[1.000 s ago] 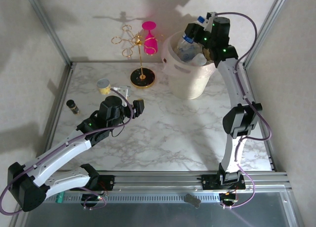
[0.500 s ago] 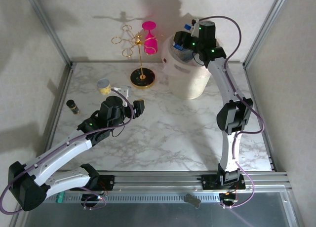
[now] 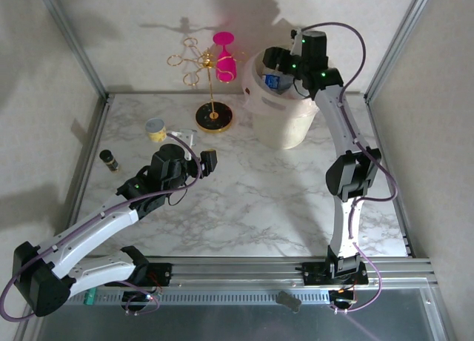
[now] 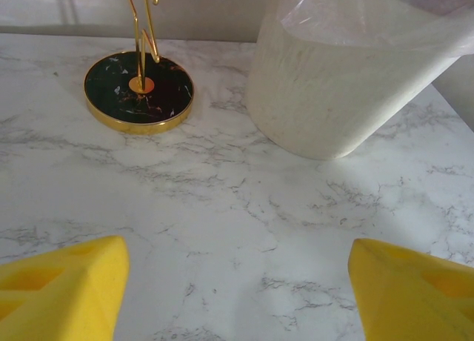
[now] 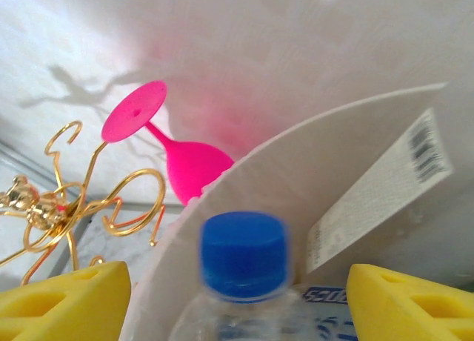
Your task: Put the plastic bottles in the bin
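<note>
The bin (image 3: 282, 124) is a large cream bucket at the table's far right; its wall (image 4: 333, 96) also rises at the top right of the left wrist view. My right gripper (image 3: 277, 65) hangs over its rim, open. A clear plastic bottle (image 5: 244, 256) with a blue cap sits blurred between the yellow fingers (image 5: 67, 300) without touching them, inside the bin's inner wall (image 5: 333, 156). From above, its blue label (image 3: 272, 82) shows in the bin. My left gripper (image 3: 209, 160) is open and empty over bare marble, left of centre.
A gold rack on a black round base (image 3: 214, 117) holds a pink glass (image 3: 224, 58) just left of the bin. A small yellow-and-white tub (image 3: 155, 128) and a dark vial (image 3: 109, 160) stand at the left. Metal frame posts border both sides.
My right gripper swung left over the bin's mouth and opened, letting go of the blue-capped bottle, which now sits lower inside the bin. The left arm has barely moved.
</note>
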Available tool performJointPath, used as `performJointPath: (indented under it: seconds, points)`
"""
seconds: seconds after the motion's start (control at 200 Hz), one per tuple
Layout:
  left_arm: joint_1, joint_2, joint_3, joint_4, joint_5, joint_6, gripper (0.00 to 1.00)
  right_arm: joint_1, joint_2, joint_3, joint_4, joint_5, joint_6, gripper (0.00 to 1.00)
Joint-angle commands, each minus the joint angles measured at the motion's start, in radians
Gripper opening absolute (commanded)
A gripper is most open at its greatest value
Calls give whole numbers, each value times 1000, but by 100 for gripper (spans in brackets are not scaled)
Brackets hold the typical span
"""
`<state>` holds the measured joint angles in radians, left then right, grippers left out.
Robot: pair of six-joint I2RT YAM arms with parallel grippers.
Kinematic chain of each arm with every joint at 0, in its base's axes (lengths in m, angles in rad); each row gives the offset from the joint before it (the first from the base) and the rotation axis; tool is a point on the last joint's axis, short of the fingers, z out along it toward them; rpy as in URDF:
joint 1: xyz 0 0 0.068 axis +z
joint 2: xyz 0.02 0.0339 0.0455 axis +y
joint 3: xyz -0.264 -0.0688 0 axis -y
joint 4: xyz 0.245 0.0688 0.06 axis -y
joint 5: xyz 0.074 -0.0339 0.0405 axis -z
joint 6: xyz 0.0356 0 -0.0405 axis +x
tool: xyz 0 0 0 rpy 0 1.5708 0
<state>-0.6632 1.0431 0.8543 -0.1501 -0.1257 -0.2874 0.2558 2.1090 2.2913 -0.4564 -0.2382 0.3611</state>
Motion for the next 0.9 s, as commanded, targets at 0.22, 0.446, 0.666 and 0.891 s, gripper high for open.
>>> performJointPath:
  seconds: [0.22,0.446,0.666,0.891]
  points:
    - [36,-23,-9,26,-18,-12,78,-31,-110,-15,46,-22,-25,53]
    - [135,-37,12,22,80,-130,99,-17,-147,-53,9,-28,-54,35]
    - [164,-106,58,23,99,-143,99,28,-424,-348,123,-7,-121,52]
    - [159,-212,98,31,-125,-46,99,79,-868,-848,362,72,-216,99]
